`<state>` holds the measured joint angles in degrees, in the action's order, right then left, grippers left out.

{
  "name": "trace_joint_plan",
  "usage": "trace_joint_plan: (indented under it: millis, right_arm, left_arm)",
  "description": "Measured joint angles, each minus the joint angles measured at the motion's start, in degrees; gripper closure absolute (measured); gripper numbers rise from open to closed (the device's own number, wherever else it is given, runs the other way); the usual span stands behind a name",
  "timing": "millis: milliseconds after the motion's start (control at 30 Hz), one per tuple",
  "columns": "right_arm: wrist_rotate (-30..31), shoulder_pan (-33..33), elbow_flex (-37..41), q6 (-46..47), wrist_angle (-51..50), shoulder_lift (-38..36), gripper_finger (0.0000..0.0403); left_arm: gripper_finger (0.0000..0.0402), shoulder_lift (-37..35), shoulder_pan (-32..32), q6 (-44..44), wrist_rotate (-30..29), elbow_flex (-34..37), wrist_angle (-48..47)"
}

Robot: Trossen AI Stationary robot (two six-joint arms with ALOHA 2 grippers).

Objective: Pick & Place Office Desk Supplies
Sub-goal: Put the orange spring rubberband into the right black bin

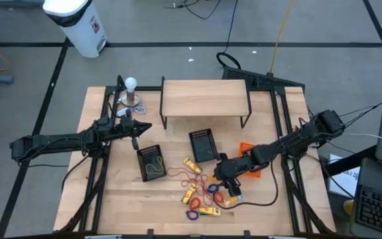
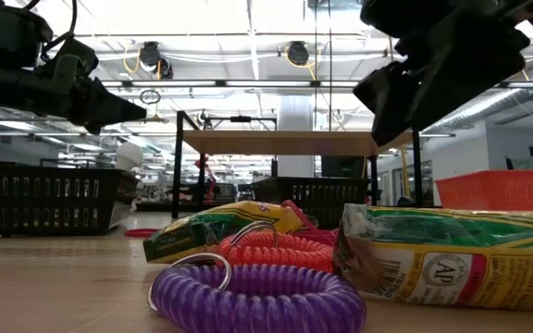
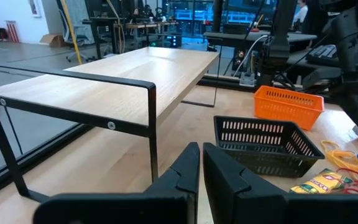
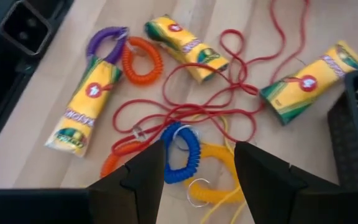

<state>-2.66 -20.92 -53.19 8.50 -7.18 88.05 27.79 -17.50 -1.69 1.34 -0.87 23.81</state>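
Wooden table (image 1: 118,199) on grey floor (image 1: 151,23) marked with dark tape lines. White bin (image 1: 78,25) beyond the table's far left corner. Behind the table: ceiling strip lights (image 2: 248,57), a white pillar (image 2: 296,116), workbenches, bright windows (image 3: 185,11).

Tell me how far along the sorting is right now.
Early. One black basket already holds a yellow loop; the other black basket and the orange basket show nothing inside. The right hand hangs open over the blue coil, gripping nothing. Left hand waits shut. The crayon packets and other coils remain on the table.
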Motion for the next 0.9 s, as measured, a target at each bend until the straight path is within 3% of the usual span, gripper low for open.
trace_joint_plan:
  millis: [100, 367, 633, 900]
  right_arm:
    - [2.87, -0.82, 0.07, 1.9, 0.14, 0.05, 0.0223]
    - [1.43, -4.54, 0.24, 9.14, 6.36, 4.47, 0.0254]
    - [2.49, -8.47, 0.37, 21.88, 5.75, 6.09, 0.0283]
    - [2.56, -9.21, 0.33, 31.99, 4.51, 8.79, 0.0276]
  left_arm:
    - [0.0378, 0.0, 0.0, 0.0, 0.0, -0.01, 0.0]
    - [0.0378, 0.0, 0.02, -0.11, 0.01, -0.01, 0.02]
    - [0.0378, 0.0, 0.02, -0.24, 0.02, -0.01, 0.0]
    - [0.0378, 0.0, 0.02, -1.42, 0.04, -0.01, 0.0]
